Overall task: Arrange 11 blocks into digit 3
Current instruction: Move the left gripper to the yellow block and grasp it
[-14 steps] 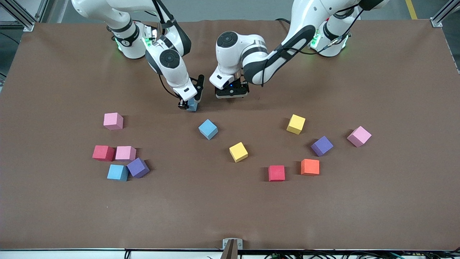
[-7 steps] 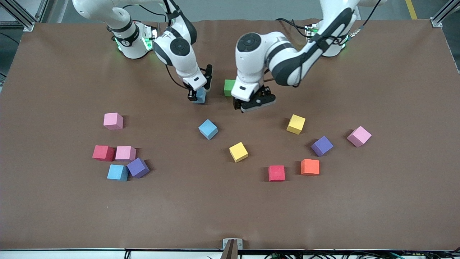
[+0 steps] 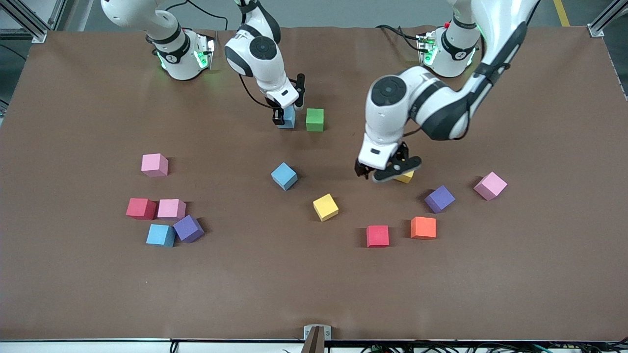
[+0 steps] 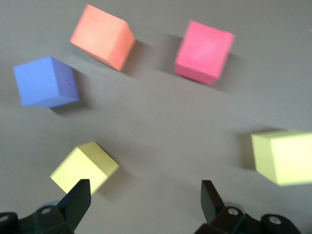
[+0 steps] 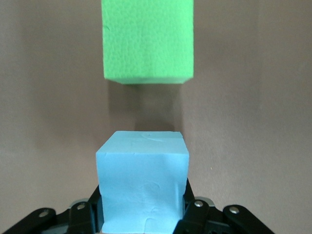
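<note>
My right gripper [image 3: 286,115] is shut on a light blue block [image 3: 287,120], low over the table beside a green block [image 3: 314,119], with a small gap between them. In the right wrist view the blue block [image 5: 142,178] sits between my fingers, the green block [image 5: 147,39] ahead of it. My left gripper [image 3: 387,171] is open and empty over a yellow block [image 3: 405,177]. In the left wrist view that yellow block [image 4: 84,166] lies by one fingertip [image 4: 79,197]. No digit 3 figure shows.
Loose blocks: blue [image 3: 284,176], yellow [image 3: 326,207], red [image 3: 377,236], orange [image 3: 423,227], purple [image 3: 439,198], pink [image 3: 490,186]. Toward the right arm's end: pink [image 3: 154,164], red [image 3: 141,208], pink [image 3: 171,209], blue [image 3: 160,235], purple [image 3: 188,228].
My left gripper left the green block on the table and swung over to the yellow block. My right gripper carried the blue block up beside the green block.
</note>
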You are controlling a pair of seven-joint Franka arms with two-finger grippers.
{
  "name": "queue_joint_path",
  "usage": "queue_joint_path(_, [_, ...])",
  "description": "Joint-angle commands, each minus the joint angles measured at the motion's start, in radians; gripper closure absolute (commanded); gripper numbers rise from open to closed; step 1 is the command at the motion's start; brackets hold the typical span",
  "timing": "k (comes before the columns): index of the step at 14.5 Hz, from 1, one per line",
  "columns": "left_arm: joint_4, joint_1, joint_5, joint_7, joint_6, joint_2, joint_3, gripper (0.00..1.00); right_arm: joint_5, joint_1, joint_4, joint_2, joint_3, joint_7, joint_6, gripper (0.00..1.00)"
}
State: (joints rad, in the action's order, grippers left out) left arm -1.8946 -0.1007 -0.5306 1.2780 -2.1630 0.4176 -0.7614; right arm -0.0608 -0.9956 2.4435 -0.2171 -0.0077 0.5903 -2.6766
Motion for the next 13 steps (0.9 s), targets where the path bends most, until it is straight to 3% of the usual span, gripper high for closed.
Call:
queue_joint_path(1, [-0.009, -0.050, 0.023, -0.020, 0.000, 0.009, -0.009, 0.01, -0.014, -0.021, -0.040, -0.021, -0.008, -0.026, 0.004, 0.65])
queue_joint_path(8, [-0.011, -0.175, 0.064, -0.022, -0.064, 0.081, -0.009, 0.01, -0.011, -0.044, -0.115, -0.102, -0.009, -0.062, 0.006, 0.65])
queue_joint_path(13, [-0.066, -0.189, 0.086, 0.203, -0.057, 0.066, -0.006, 0.01, -0.007, -0.057, -0.116, -0.113, -0.009, -0.079, 0.006, 0.65])
